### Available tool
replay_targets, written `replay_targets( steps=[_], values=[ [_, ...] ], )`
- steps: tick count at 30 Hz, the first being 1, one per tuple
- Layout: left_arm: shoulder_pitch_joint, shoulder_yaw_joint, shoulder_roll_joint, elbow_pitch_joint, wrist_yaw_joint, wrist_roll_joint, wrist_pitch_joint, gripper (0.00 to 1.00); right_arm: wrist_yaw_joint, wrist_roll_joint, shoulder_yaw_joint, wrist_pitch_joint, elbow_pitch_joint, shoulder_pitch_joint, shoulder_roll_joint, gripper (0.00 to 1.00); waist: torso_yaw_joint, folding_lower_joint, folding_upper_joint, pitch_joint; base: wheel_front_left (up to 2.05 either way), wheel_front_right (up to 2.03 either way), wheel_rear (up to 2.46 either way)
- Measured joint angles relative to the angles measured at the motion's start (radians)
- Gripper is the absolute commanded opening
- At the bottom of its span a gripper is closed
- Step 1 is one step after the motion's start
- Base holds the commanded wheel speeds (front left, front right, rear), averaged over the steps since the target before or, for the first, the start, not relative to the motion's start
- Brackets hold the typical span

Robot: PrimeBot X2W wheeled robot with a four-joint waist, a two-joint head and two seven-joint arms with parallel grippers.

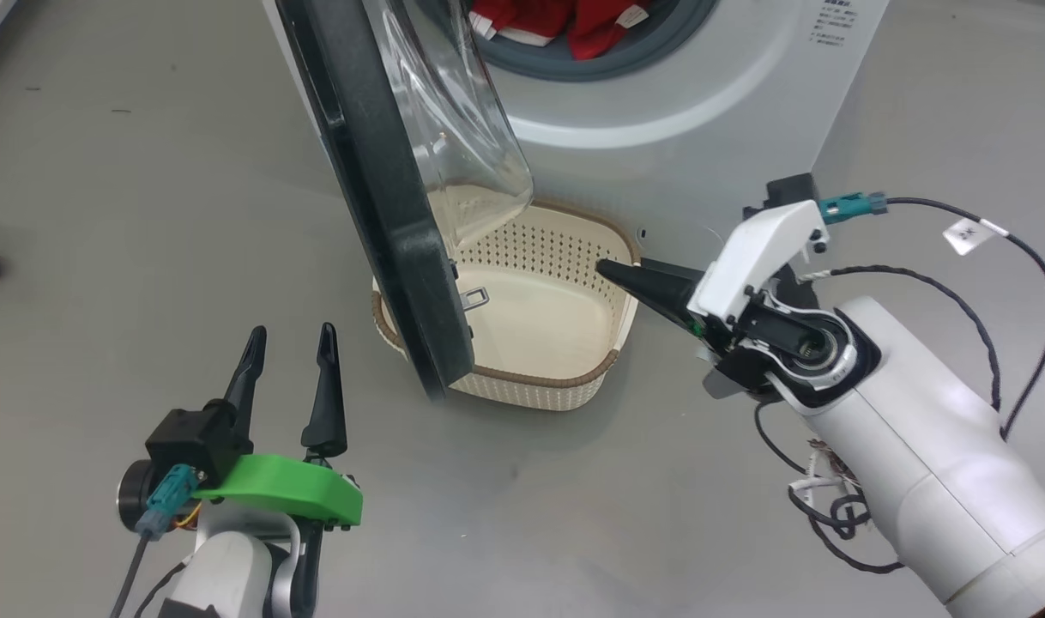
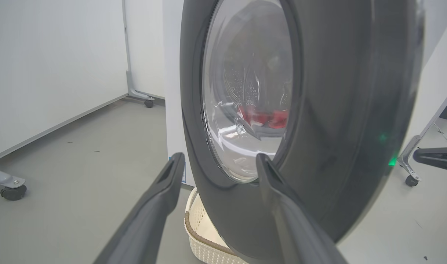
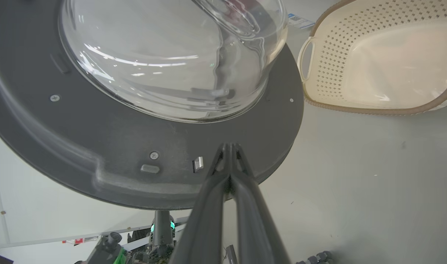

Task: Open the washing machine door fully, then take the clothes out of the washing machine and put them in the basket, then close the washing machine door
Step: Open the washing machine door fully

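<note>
The washing machine door (image 1: pixel 377 197) is swung out partway and hangs over the empty basket (image 1: pixel 548 249) on the floor. The red clothes (image 1: pixel 574 21) sit inside the washing machine (image 1: pixel 703 103); none are out yet. The left jaws are spread wide near the door's front. The right jaws are pinched shut on nothing, by its inside.

drum mouth (image 1: pixel 627 57): unblocked right of washing machine door (image 1: pixel 372 197)
basket (image 1: pixel 540 390): left end under door, right half free
floor (image 1: pixel 145 215) left: free
</note>
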Motion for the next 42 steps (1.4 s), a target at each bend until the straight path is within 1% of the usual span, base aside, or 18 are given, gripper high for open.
replay_targets(
  steps=[3, 6, 12, 13, 14, 15, 16, 17, 20, 21, 23, 24, 26, 27, 31, 36, 38, 42],
  values=[
    [0.015, 0.017, 0.001, 0.005, -0.001, 0.003, 0.0, 1.0, 0.037, -0.097, 0.025, -0.06, 0.006, 0.024, -0.061, 0.0, -0.021, 0.0, 0.0, -0.024, 0.0, 0.0, 0.0],
    [0.034, 0.034, 0.005, 0.011, -0.001, 0.006, 0.0, 1.0, 0.053, -0.198, 0.039, -0.149, 0.001, 0.043, -0.104, 0.0, -0.043, 0.0, 0.0, -0.046, 0.0, 0.0, 0.0],
    [0.06, 0.074, 0.018, 0.01, -0.001, 0.007, 0.0, 1.0, 0.062, -0.436, 0.084, -0.341, -0.035, 0.048, -0.197, 0.0, -0.092, 0.0, 0.0, -0.078, 0.0, 0.0, 0.0],
    [0.06, 0.074, 0.018, 0.01, -0.001, 0.007, 0.0, 1.0, 0.062, -0.436, 0.084, -0.341, -0.035, 0.048, -0.197, 0.0, -0.092, 0.0, 0.0, -0.078, 0.0, 0.0, 0.0],
    [0.06, 0.078, 0.019, 0.009, -0.002, 0.007, 0.0, 1.0, 0.062, -0.472, 0.092, -0.374, -0.042, 0.05, -0.21, 0.0, -0.099, 0.0, 0.0, -0.082, 0.0, 0.0, 0.0],
    [0.061, 0.084, 0.018, 0.006, -0.003, 0.007, 0.0, 1.0, 0.062, -0.552, 0.112, -0.439, -0.056, 0.053, -0.236, 0.0, -0.114, 0.0, 0.0, -0.088, 0.0, 0.0, 0.0],
    [0.061, 0.085, 0.018, 0.006, -0.007, 0.008, 0.0, 1.0, 0.062, -0.591, 0.119, -0.473, -0.062, 0.055, -0.251, 0.0, -0.12, 0.0, 0.0, -0.091, 0.0, 0.0, 0.0],
    [0.061, 0.089, 0.018, 0.006, -0.011, 0.014, 0.0, 1.0, 0.062, -0.655, 0.124, -0.541, -0.07, 0.062, -0.277, 0.0, -0.13, 0.0, 0.0, -0.097, 0.0, 0.0, 0.0],
    [0.061, 0.091, 0.017, 0.005, -0.018, 0.017, 0.0, 1.0, 0.061, -0.695, 0.123, -0.606, -0.08, 0.075, -0.296, 0.0, -0.137, 0.0, 0.0, -0.102, 0.0, 0.0, 0.0],
    [0.062, 0.097, 0.017, 0.004, -0.019, 0.018, 0.0, 1.0, 0.049, -0.73, 0.122, -0.662, -0.088, 0.095, -0.305, 0.0, -0.142, 0.0, 0.0, -0.105, 0.0, 0.0, 0.0],
    [0.065, 0.113, 0.017, -0.003, -0.019, 0.026, 0.0, 1.0, 0.032, -0.751, 0.125, -0.703, -0.095, 0.119, -0.305, 0.0, -0.147, 0.0, 0.0, -0.106, 0.0, 0.0, 0.0],
    [0.065, 0.113, 0.017, -0.003, -0.019, 0.026, 0.0, 1.0, 0.032, -0.751, 0.125, -0.703, -0.095, 0.119, -0.305, 0.0, -0.147, 0.0, 0.0, -0.106, 0.0, 0.0, 0.0],
    [0.075, 0.127, 0.019, -0.006, -0.019, 0.029, 0.0, 1.0, -0.002, -0.791, 0.128, -0.758, -0.1, 0.154, -0.306, 0.0, -0.157, 0.0, 0.0, -0.108, 0.0, 0.0, 0.0],
    [0.075, 0.127, 0.019, -0.006, -0.019, 0.029, 0.0, 1.0, -0.002, -0.791, 0.128, -0.758, -0.1, 0.154, -0.306, 0.0, -0.157, 0.0, 0.0, -0.108, 0.0, 0.0, 0.0],
    [0.081, 0.135, 0.017, -0.007, -0.023, 0.035, 0.0, 1.0, -0.045, -0.792, 0.097, -0.755, -0.11, 0.213, -0.305, 0.0, -0.164, 0.0, 0.0, -0.11, 0.0, 0.0, 0.0],
    [0.087, 0.149, 0.018, -0.007, -0.028, 0.038, 0.0, 1.0, -0.088, -0.809, 0.045, -0.747, -0.139, 0.261, -0.297, 0.0, -0.173, 0.0, 0.0, -0.112, 0.0, 0.0, 0.0],
    [0.089, 0.156, 0.017, -0.007, -0.028, 0.038, 0.0, 1.0, -0.105, -0.835, 0.005, -0.739, -0.163, 0.281, -0.287, 0.0, -0.178, 0.0, 0.0, -0.113, 0.0, 0.0, 0.0],
    [0.101, 0.166, 0.017, -0.007, -0.029, 0.044, 0.0, 1.0, -0.122, -0.89, -0.078, -0.738, -0.229, 0.301, -0.259, 0.0, -0.19, 0.0, 0.0, -0.119, 0.0, 0.0, 0.0]
  ],
)
